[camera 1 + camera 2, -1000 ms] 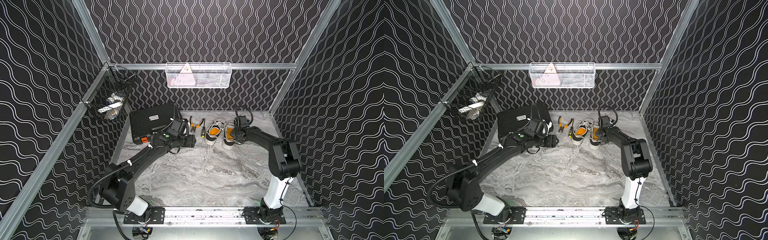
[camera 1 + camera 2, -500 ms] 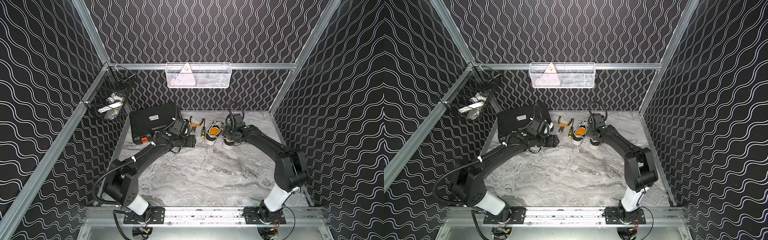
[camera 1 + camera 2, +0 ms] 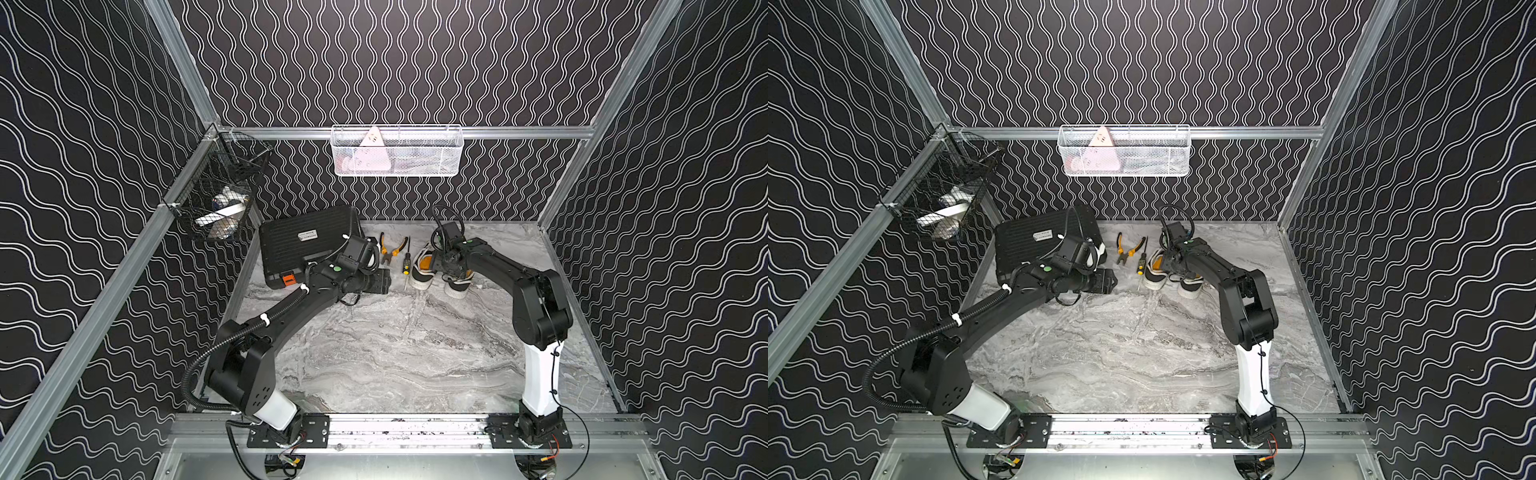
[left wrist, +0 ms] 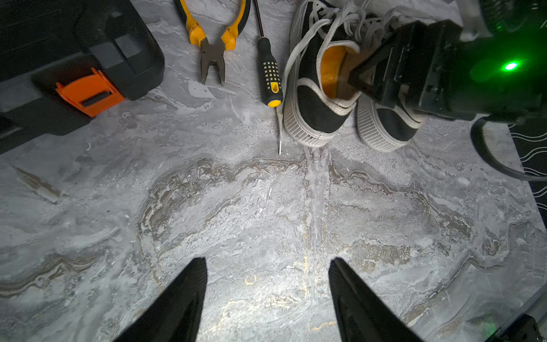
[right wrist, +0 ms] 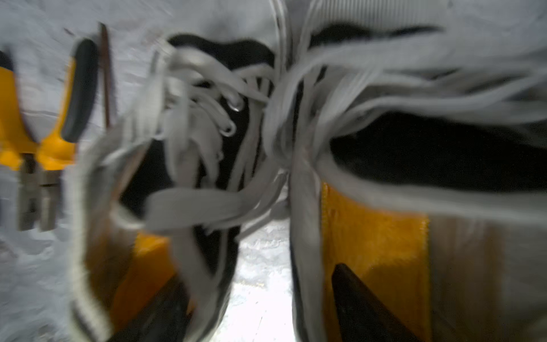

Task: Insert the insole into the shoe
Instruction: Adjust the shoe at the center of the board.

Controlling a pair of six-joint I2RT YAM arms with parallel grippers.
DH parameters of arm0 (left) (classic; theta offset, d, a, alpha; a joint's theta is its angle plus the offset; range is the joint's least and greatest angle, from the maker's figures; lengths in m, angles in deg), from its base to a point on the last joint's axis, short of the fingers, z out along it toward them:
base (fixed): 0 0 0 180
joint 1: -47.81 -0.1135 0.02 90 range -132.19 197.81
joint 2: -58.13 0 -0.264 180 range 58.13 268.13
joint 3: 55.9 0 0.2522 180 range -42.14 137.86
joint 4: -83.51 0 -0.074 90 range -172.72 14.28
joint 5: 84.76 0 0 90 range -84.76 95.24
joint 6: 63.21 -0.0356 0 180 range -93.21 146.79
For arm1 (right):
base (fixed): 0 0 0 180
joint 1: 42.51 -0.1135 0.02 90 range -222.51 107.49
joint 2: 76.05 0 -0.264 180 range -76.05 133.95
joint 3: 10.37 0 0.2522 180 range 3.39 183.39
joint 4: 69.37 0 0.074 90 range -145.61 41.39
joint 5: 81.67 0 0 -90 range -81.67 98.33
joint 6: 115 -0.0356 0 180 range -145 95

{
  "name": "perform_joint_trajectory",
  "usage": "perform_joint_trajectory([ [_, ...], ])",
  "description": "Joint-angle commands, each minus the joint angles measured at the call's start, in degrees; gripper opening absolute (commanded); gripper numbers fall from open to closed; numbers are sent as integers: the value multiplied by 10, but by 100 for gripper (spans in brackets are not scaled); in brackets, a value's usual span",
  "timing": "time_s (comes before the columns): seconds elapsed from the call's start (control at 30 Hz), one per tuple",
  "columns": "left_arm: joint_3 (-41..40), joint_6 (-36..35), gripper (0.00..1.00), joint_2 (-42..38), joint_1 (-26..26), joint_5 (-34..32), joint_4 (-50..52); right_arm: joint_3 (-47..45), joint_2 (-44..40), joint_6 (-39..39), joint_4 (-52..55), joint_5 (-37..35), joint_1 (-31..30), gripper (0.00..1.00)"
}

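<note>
Two black shoes with white laces and orange lining stand side by side at the back, the left shoe (image 3: 420,276) (image 3: 1153,279) (image 4: 313,112) and the right shoe (image 3: 457,287) (image 3: 1190,287) (image 4: 387,127). A tan insole (image 5: 461,266) (image 4: 344,79) shows inside the shoe openings beside the orange lining. My right gripper (image 3: 446,266) (image 3: 1173,264) (image 5: 257,275) is open just above the pair, one finger over each shoe's opening, holding nothing; its wrist view is blurred. My left gripper (image 3: 384,280) (image 3: 1111,280) (image 4: 268,262) hangs open over bare table left of the shoes.
A black tool case (image 3: 303,245) (image 4: 74,59) with an orange latch lies behind my left arm. Orange-handled pliers (image 3: 390,249) (image 4: 213,38) and a screwdriver (image 3: 405,262) (image 4: 269,74) lie just left of the shoes. A white basket (image 3: 397,151) and a black basket (image 3: 220,195) hang on the walls.
My right gripper has moved left from over the right shoe to straddle both shoes, and its jaws stand wider. The left arm has barely moved.
</note>
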Motion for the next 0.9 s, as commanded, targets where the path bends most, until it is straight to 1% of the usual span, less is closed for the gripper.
perform_joint_trajectory([
  [0.0,3,-11,70,-1,-3,-6,-1,7,8,24,23,3,11,66],
  [0.03,3,-11,70,-2,-5,-6,-2,4,8,29,24,6,17,62],
  [0.1,1,-11,70,-2,-5,-7,-5,-8,-1,36,22,13,30,51],
  [0.17,0,-11,70,-1,-7,-7,-6,-26,-17,45,12,16,42,44],
  [0.2,-1,-11,70,-1,-7,-5,-8,-37,-28,52,3,18,46,42],
  [0.27,-2,-8,70,2,-7,-2,-11,-50,-39,64,-5,22,53,43],
  [0.43,0,-3,70,9,-7,5,-18,-65,-40,104,-37,61,59,48],
  [0.53,2,-3,70,10,-7,6,-18,-57,-40,125,-41,80,59,59],
  [0.6,2,-3,70,10,-7,4,-17,-48,-40,140,-35,84,59,62],
  [0.67,2,-4,70,12,-7,2,-15,-44,-61,152,-37,89,59,63],
  [0.73,4,-4,70,12,-8,-1,-10,-22,-73,147,1,88,59,66],
  [0.8,5,-2,71,10,-13,-5,-9,-8,-102,134,43,88,58,74],
  [0.87,6,3,74,9,-22,-6,-11,-36,-145,126,51,99,57,82],
])
